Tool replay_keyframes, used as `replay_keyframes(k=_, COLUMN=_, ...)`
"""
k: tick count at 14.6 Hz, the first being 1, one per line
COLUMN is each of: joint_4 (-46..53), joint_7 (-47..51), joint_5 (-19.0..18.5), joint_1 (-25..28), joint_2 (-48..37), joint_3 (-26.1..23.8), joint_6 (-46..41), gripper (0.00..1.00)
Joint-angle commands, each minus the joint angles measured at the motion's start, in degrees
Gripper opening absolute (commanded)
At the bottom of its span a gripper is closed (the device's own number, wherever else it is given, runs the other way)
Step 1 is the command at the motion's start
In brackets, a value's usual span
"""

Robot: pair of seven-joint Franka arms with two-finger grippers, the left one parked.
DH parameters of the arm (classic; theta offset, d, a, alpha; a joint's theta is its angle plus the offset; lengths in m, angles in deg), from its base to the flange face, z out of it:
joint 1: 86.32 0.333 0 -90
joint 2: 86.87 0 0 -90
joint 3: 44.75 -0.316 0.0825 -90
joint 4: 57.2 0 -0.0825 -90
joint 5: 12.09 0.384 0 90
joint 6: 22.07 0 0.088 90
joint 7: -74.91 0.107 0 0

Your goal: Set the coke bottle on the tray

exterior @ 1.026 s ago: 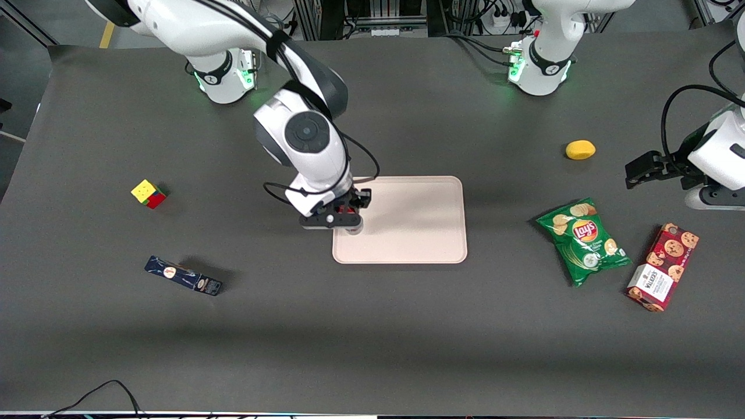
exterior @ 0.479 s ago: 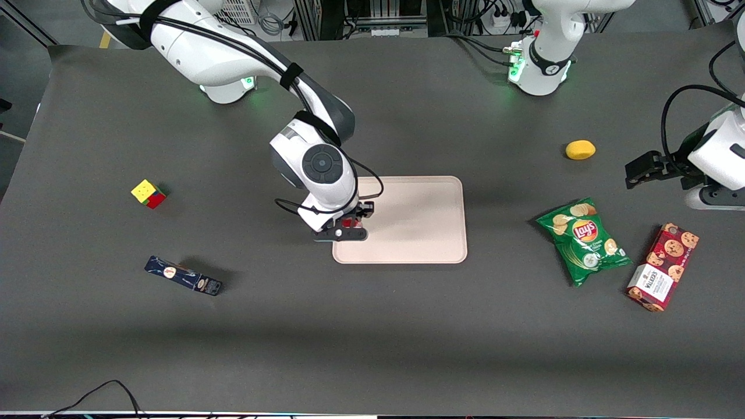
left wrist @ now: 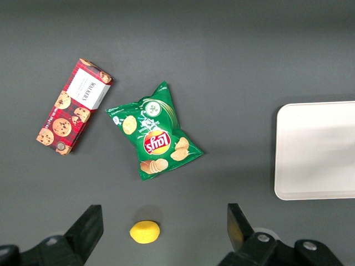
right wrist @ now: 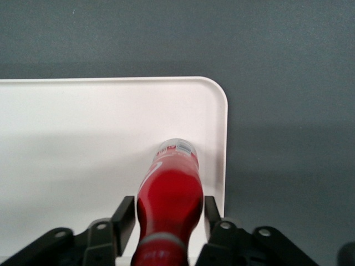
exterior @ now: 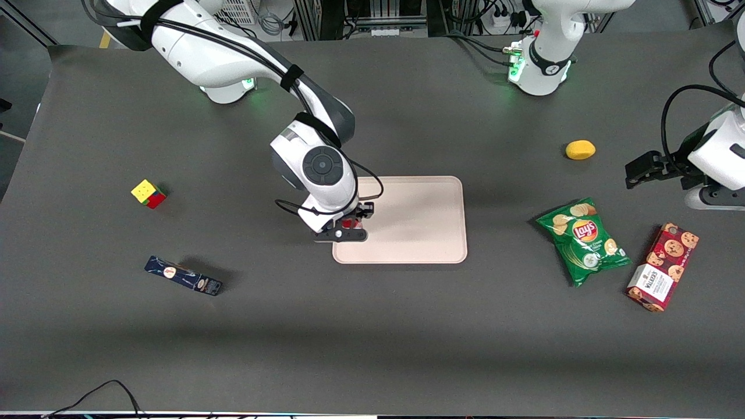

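My right gripper is over the corner of the pale pink-beige tray that lies toward the working arm's end and nearer the front camera. It is opening around the coke bottle, of which only a bit of red shows under the hand. In the right wrist view the red bottle stands upright between the two black fingers, its clear base resting on the tray close to the rounded corner rim. The gripper is loosening around its upper body. The tray's end also shows in the left wrist view.
A Rubik's cube and a dark blue oblong box lie toward the working arm's end. A yellow lemon, a green chips bag and a red cookie box lie toward the parked arm's end.
My right arm came down with the bottle between one second and half a second ago. Since then it has stayed still.
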Motion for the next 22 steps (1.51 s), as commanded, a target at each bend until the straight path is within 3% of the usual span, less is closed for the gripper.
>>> replay_keyframes(k=1, joint_4=2.0, joint_7=1.7, joint_5=-1.4, joint_1=0.5, joint_2=0.9, joint_3=0.0, joint_6=-0.6, gripper=1.0)
replay_keyframes(k=10, joint_4=2.6, joint_7=0.8, joint_5=-1.3, joint_1=0.4, joint_2=-3.6, joint_3=0.0, joint_6=-2.6, gripper=1.0)
replay_keyframes(k=14, joint_4=7.6, joint_7=-11.1, joint_5=-0.7, joint_1=-0.1, joint_2=-11.2, joint_3=0.8, joint_6=-15.6, gripper=1.0)
replay_keyframes(k=18, joint_4=8.9, joint_7=-26.1, joint_5=1.0, joint_1=-0.4, joint_2=-20.8, joint_3=8.1, joint_6=-22.4, gripper=1.0)
replay_keyframes(k=22, joint_4=8.8, joint_7=-29.6, joint_5=1.3, joint_1=-1.0, joint_2=-27.7, joint_3=13.1, joint_6=-30.3, gripper=1.0)
